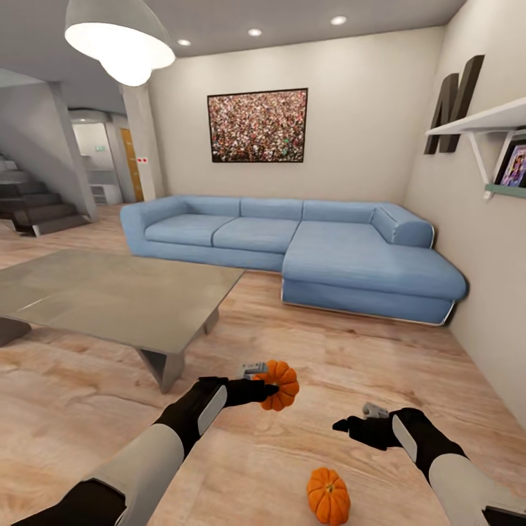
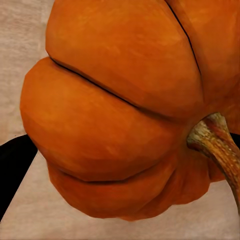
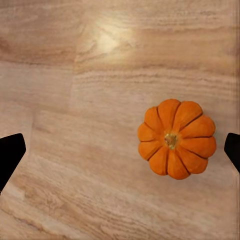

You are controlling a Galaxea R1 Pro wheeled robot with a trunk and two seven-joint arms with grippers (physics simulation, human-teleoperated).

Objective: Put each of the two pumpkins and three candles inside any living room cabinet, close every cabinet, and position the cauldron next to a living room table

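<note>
My left gripper (image 1: 267, 391) is shut on one orange ribbed pumpkin (image 1: 281, 383), held a little above the wood floor. In the left wrist view that pumpkin (image 2: 115, 115) sits close up, its stem to one side, with a black fingertip (image 2: 12, 170) at its edge. The second pumpkin (image 1: 328, 495) stands on the floor close in front of me. My right gripper (image 1: 343, 425) hangs open above it and slightly beyond it. In the right wrist view the pumpkin (image 3: 176, 138) lies between the spread fingertips (image 3: 10, 155), nearer one side. The table (image 1: 109, 292) stands to the left. Candles, cabinet and cauldron are out of view.
A blue corner sofa (image 1: 307, 241) lines the back wall under a framed picture (image 1: 257, 125). On the right wall hangs a white shelf (image 1: 482, 120). Stairs (image 1: 36, 208) rise at the far left. Bare wood floor (image 1: 351, 351) lies between the table, the sofa and me.
</note>
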